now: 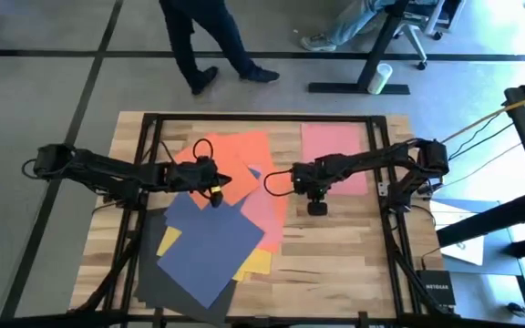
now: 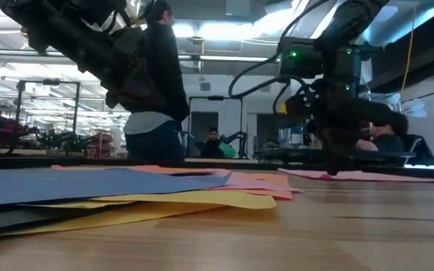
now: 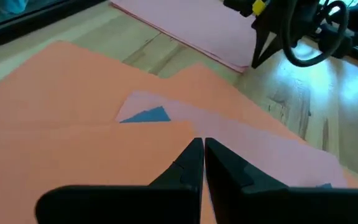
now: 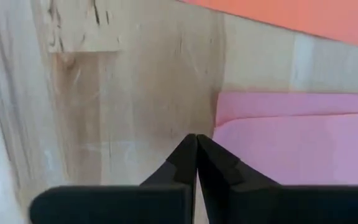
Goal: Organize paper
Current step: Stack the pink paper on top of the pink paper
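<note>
1. Nearest the low camera, a navy blue sheet is lying over a yellow sheet in a loose, fanned pile on the tabletop.
2. Sorting is looking barely begun — two stacked pink sheets are lying apart from the pile, with the orange sheet and the rest overlapping askew.
3. Left gripper is hovering over the orange sheet, fingers pressed together, holding nothing.
4. Right gripper is sitting at the separate pink sheets' edge, fingers likewise together — whether they are pinching paper, I cannot tell.
5. Next move, I judge, is calling for catching a single sheet's edge and sliding it clear.
</note>
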`<action>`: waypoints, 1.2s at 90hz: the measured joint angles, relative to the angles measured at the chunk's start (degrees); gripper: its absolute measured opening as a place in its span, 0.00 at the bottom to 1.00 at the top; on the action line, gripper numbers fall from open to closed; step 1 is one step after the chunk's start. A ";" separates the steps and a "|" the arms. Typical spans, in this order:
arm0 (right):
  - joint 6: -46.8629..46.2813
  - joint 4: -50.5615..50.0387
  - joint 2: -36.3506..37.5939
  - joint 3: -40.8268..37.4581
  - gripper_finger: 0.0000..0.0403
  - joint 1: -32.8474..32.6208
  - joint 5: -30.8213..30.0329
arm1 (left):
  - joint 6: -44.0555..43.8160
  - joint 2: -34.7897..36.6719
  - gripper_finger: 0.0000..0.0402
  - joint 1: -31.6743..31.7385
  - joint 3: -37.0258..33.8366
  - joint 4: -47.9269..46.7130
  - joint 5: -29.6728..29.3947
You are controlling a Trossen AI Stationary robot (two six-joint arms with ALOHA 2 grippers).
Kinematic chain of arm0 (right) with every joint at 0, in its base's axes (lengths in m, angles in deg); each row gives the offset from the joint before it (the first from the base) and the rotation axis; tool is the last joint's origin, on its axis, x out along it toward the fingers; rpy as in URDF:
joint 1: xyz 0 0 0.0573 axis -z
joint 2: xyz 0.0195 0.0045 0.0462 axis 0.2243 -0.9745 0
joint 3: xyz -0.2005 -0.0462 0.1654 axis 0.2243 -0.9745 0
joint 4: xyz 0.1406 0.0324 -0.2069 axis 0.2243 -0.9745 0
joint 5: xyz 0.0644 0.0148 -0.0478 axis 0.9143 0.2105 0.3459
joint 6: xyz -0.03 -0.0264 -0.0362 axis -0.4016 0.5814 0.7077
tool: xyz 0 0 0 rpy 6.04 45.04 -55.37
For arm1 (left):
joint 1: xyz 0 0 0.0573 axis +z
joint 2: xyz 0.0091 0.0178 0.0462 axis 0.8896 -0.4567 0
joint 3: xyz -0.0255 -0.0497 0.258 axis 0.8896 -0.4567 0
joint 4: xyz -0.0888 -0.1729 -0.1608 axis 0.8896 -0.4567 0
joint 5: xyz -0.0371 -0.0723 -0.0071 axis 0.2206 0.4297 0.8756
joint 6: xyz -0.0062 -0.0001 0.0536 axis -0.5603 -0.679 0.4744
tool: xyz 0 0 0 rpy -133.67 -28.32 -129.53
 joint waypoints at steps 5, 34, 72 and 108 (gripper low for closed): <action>0.09 0.11 0.00 0.00 0.00 0.01 -1.10 | -0.12 0.00 0.00 0.00 -0.02 -0.06 0.00; 0.24 -0.10 0.00 0.02 0.00 -0.02 -2.01 | -0.35 0.00 0.00 0.00 0.00 0.00 0.00; -0.29 1.81 3.98 0.02 0.00 -0.07 3.44 | -0.26 0.00 0.00 0.00 0.00 0.00 0.00; 6.21 12.14 1.95 0.13 0.00 5.91 -0.37 | -0.35 0.00 0.00 0.00 0.00 0.08 0.00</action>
